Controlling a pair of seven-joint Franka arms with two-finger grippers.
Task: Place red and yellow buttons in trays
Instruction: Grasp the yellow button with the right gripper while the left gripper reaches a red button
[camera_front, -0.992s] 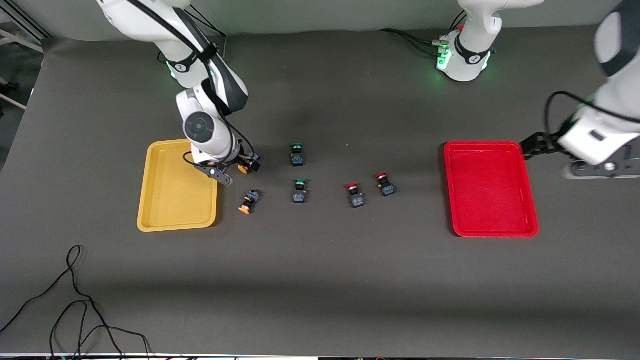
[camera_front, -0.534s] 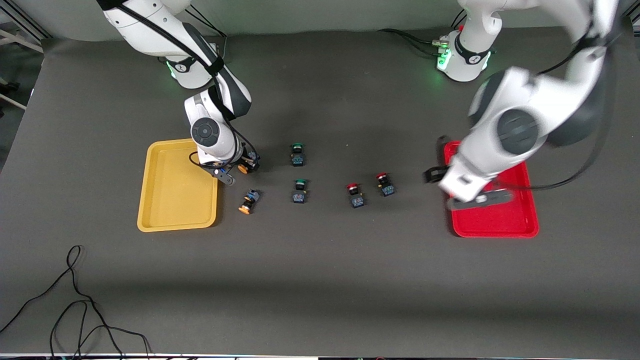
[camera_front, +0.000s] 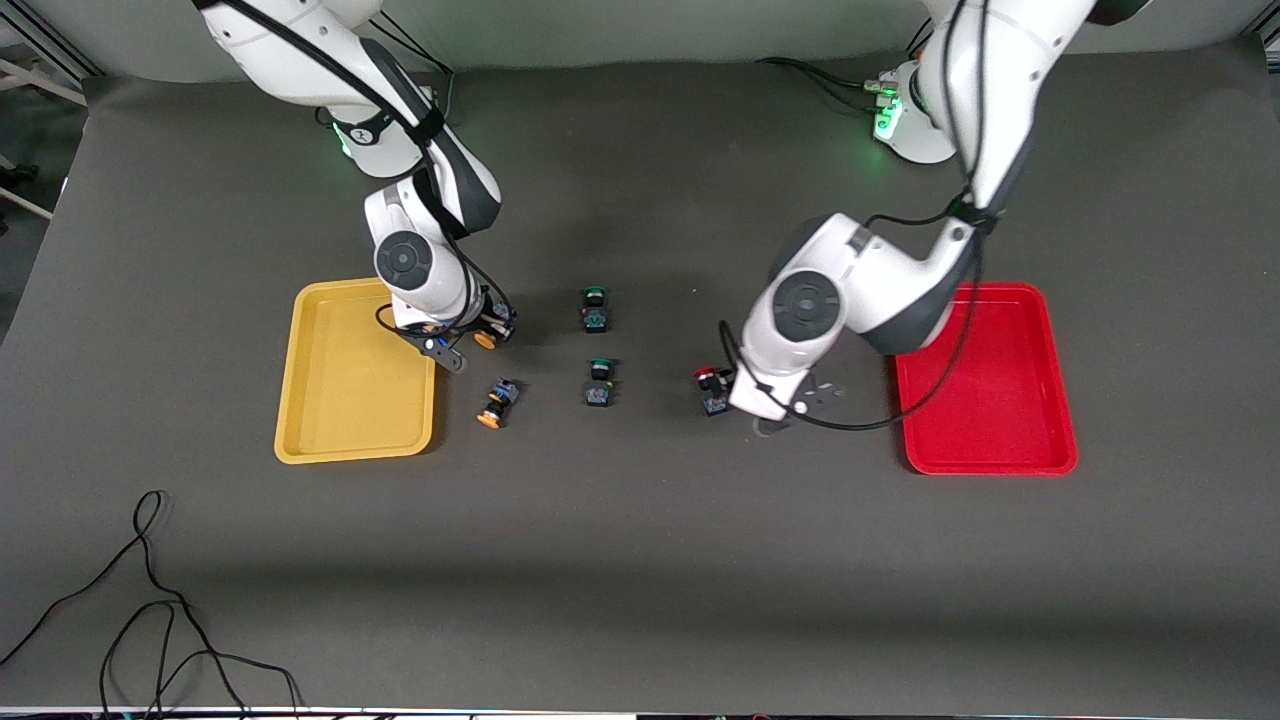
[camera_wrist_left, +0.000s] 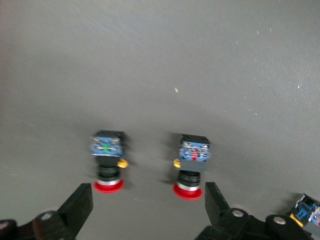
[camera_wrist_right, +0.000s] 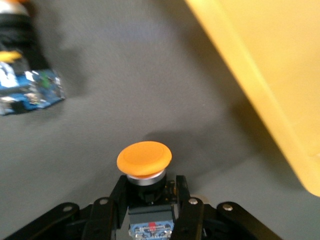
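Note:
My right gripper (camera_front: 487, 333) is shut on a yellow-capped button (camera_wrist_right: 144, 159), holding it low over the table beside the yellow tray (camera_front: 340, 400); the tray's rim also shows in the right wrist view (camera_wrist_right: 260, 85). A second yellow button (camera_front: 497, 402) lies on its side nearby. My left gripper (camera_front: 790, 408) is open, low over the two red buttons. One red button (camera_front: 709, 385) shows in the front view; the arm hides the other. Both red buttons (camera_wrist_left: 108, 165) (camera_wrist_left: 192, 167) stand just ahead of my open left gripper (camera_wrist_left: 147, 207). The red tray (camera_front: 1000, 400) holds nothing.
Two green-capped buttons (camera_front: 595, 308) (camera_front: 599, 382) stand mid-table between the yellow and red ones. A black cable (camera_front: 150, 600) lies near the front edge at the right arm's end.
My left arm has swung in from past the red tray, across it, to the two red buttons. My right gripper has barely shifted and has just closed on the yellow button.

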